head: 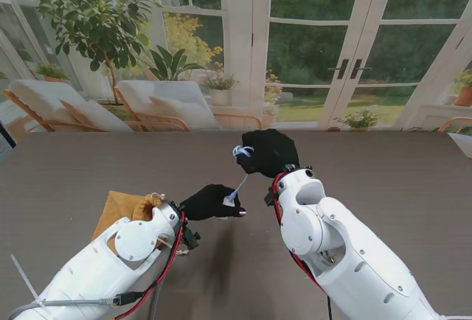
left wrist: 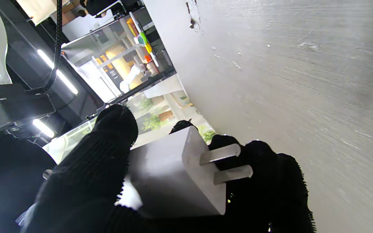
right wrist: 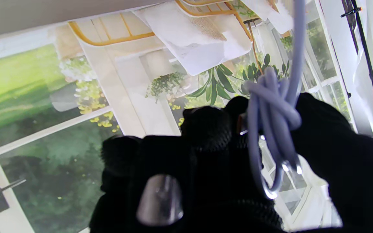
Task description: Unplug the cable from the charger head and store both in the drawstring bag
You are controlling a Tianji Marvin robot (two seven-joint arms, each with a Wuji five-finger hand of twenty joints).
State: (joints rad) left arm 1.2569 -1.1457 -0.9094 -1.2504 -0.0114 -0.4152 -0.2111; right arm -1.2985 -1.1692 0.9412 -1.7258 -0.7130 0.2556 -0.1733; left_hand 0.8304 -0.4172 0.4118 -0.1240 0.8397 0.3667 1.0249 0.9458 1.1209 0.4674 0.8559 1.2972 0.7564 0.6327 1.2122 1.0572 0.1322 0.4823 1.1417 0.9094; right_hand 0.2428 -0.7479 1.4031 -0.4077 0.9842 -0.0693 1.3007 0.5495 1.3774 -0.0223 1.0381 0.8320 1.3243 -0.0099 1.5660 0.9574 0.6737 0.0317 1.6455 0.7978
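Note:
My black-gloved left hand is shut on the white charger head, held above the table near its middle. The left wrist view shows the charger head close up between thumb and fingers, two flat prongs sticking out. A thin white cable runs from it up to my right hand, which is shut on the knotted bundle of the cable. Whether the plug sits in the charger I cannot tell. The tan drawstring bag lies on the table beside my left forearm, partly hidden by it.
The dark brown table stretches wide on both sides. Beyond its far edge are glass doors, chairs and potted plants. My white arms fill the near part of the stand view.

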